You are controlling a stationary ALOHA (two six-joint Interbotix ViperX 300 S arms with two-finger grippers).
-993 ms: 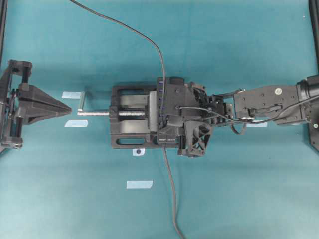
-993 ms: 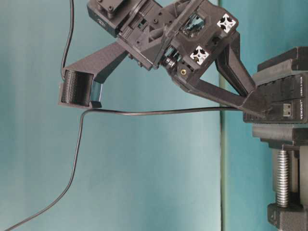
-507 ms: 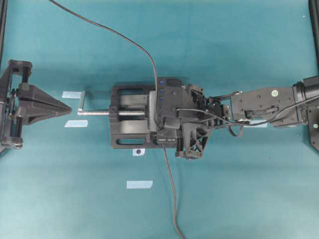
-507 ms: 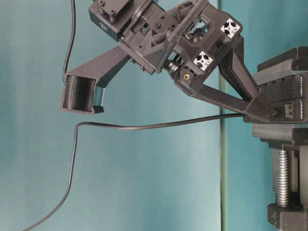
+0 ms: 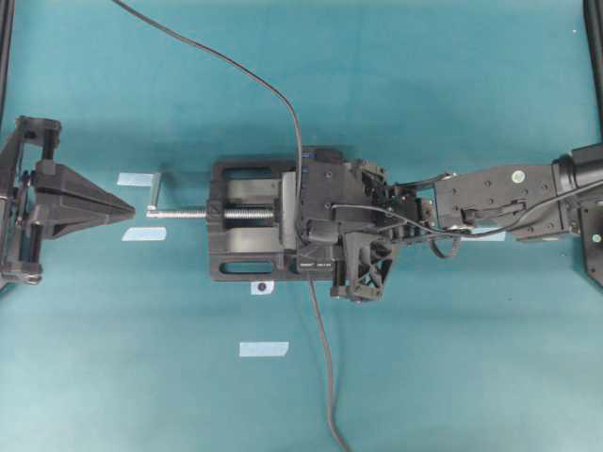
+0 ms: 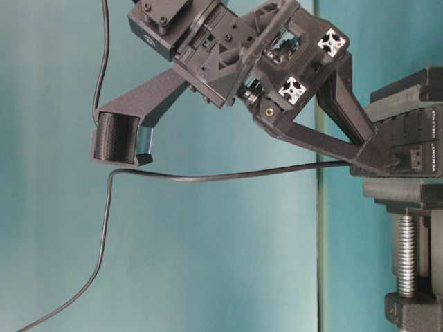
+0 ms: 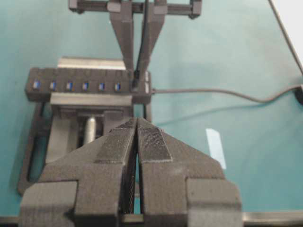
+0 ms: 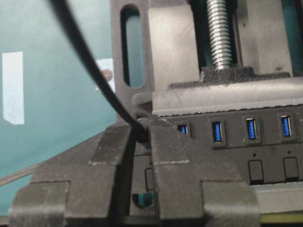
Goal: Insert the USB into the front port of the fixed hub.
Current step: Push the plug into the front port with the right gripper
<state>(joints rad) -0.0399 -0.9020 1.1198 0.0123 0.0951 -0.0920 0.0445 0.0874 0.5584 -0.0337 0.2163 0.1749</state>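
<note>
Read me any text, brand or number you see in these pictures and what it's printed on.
"VEMONT": small white brand print running vertically on the end face of the fixed hub, table-level view.
A second, smaller line of print beside it: too small to read.
Small white marks on the hub's end in the overhead view: too blurred to read.
Wrist views: no text visible.

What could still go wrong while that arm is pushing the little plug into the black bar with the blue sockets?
The right gripper pinches the USB at the end of the fixed hub, and its own fingers hide the plug, so a slight misalignment could jam it against the socket's edge. The cable loops loosely over the vise and could tug the plug sideways. The narrow grip might also let the plug slip.
</note>
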